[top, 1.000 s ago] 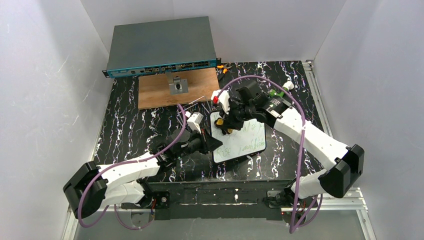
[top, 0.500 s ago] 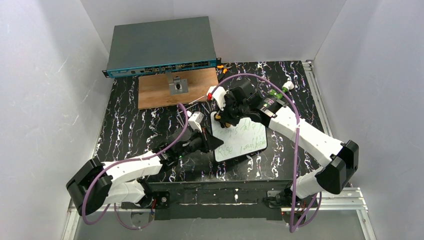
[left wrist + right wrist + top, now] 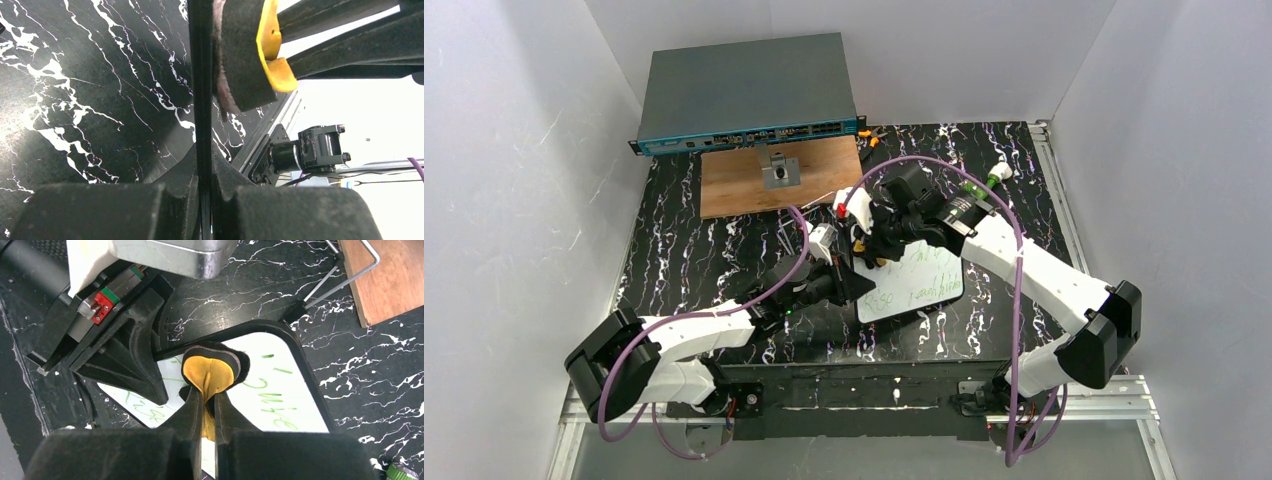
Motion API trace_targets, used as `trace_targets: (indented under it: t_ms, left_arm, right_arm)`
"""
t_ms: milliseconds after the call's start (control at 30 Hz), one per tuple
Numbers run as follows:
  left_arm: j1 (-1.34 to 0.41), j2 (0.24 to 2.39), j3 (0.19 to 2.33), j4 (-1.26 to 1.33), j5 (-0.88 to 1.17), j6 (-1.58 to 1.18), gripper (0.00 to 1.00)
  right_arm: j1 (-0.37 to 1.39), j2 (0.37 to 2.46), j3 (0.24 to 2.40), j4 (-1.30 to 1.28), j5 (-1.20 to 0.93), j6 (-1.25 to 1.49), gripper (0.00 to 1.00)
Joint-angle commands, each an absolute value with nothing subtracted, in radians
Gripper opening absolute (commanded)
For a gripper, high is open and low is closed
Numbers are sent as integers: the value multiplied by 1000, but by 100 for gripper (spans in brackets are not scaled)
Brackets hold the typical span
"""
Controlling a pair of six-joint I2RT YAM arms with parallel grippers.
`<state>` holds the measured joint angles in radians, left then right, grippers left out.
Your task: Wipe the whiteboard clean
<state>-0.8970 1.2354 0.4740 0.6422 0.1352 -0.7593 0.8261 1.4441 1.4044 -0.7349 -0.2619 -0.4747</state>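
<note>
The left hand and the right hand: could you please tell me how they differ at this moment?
The left hand is shut on the whiteboard at its rim; the right hand is shut on a yellow-backed eraser. The left hand reaches in from the board's side, while the right hand is above its face near a corner. Both are shut.

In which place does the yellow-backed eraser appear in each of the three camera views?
Top external: the eraser is near the centre, at the far left corner of the whiteboard.
Left wrist: the eraser is at top centre, right of the board seen edge-on.
Right wrist: the eraser is at the centre, clamped in the right gripper.
Shared landmark: the whiteboard's black rim.
</note>
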Motion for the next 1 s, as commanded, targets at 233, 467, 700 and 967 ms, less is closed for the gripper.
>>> trace_targets:
  t_ms: [233,467,700,967]
  left_arm:
    - [-908,1229,491,602,162,-702,0]
    - [-908,1235,501,595,173,-689,0]
    - [-908,1235,503,593,177,-682,0]
    - [-909,1225,499,590,184,-675,0]
  right_arm:
    - [836,1455,1436,-571,88,-381,1]
    - [836,1456,1419,-637,-37,-438,1]
    - [836,1479,1476,-764,-309,-487,1]
    - [768,1487,1471,-635,-91,-355,1]
